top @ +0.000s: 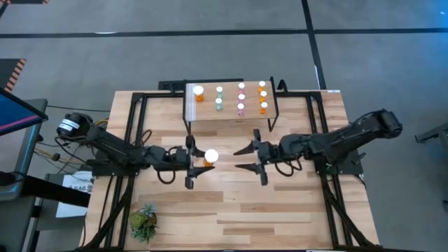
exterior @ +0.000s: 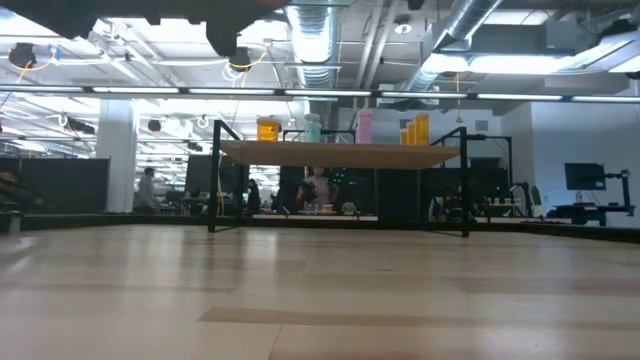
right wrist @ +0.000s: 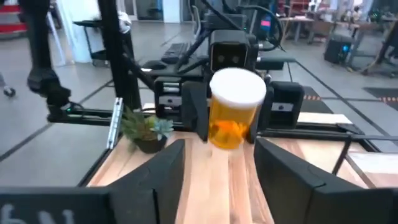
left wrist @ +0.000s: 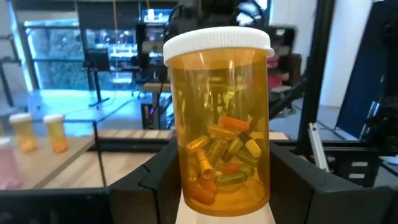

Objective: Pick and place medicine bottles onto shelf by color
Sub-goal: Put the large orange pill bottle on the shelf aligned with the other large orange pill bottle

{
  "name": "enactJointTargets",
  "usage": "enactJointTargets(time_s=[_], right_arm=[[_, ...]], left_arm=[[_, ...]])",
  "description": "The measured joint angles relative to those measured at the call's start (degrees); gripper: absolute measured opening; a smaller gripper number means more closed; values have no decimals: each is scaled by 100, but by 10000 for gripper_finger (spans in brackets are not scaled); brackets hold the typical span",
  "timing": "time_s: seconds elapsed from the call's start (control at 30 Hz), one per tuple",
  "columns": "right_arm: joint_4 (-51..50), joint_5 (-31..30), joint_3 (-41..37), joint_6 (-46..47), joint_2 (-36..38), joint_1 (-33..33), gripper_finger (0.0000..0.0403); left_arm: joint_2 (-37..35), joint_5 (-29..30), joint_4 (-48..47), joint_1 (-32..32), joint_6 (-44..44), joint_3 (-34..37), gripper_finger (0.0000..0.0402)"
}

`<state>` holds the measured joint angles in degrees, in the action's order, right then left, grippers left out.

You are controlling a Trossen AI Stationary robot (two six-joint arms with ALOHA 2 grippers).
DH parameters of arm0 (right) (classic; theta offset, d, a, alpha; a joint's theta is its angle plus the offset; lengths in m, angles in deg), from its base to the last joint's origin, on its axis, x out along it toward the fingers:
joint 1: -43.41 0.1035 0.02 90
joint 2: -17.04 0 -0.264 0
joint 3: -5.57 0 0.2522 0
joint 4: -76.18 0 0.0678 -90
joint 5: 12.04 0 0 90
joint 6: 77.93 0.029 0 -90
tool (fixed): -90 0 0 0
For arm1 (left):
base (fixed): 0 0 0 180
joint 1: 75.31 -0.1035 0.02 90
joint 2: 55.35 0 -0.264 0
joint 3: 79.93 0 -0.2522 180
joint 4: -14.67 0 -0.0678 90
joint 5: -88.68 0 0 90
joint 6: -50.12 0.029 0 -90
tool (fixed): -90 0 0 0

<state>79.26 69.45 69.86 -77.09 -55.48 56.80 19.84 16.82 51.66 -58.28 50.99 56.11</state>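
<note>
— Where do I see from?
— The high view looks straight down on my whole table (top: 280, 210). The low one sits at tabletop height, facing level toward the shelf (exterior: 340, 153) and the room behind.
— And my wrists?
— My left wrist camera sits very close to the orange bottle (left wrist: 219, 118); my right wrist faces it from farther off (right wrist: 235, 109). Both share that bottle.

robotics lab in an open industrial hall

exposed silver ducts (exterior: 310, 30) and pipes run under the ceiling, strip lights glow above — monitors (exterior: 585, 176), black metal frames (right wrist: 118, 56) and workbenches stand on the grey floor (top: 210, 42) beyond the wooden table (top: 231, 203).
</note>
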Motion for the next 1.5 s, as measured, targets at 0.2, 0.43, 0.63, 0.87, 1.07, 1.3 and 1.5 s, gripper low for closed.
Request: enactJointTargets(time_s=[0.2, 0.43, 0.63, 0.87, 1.07, 1.3, 1.5], right_arm=[[-774, -13, 728, 89, -508, -94, 257], [-2076, -18, 1970, 29, -1182, -335, 294], [-2850, 477, 2812, 79, -1701, -536, 310], [-3373, 1142, 3470, 122, -2319, -694, 314], [-3556, 1174, 3705, 40, -2545, -759, 313], [-3567, 1312, 3716, 5, -2535, -755, 313], [-3599, 1471, 3718, 0, -2502, -755, 305]], left_arm=[[-4, 1, -266, -71, -218, -4, 171], [-4, -93, -470, -70, -218, -4, 171], [-4, -119, -561, -69, -218, -4, 171], [-7, -117, -641, -69, -218, -4, 171], [-7, -96, -670, -69, -218, -4, 171], [-9, -102, -779, -69, -220, -4, 171], [-9, -115, -800, -69, -219, -4, 171]])
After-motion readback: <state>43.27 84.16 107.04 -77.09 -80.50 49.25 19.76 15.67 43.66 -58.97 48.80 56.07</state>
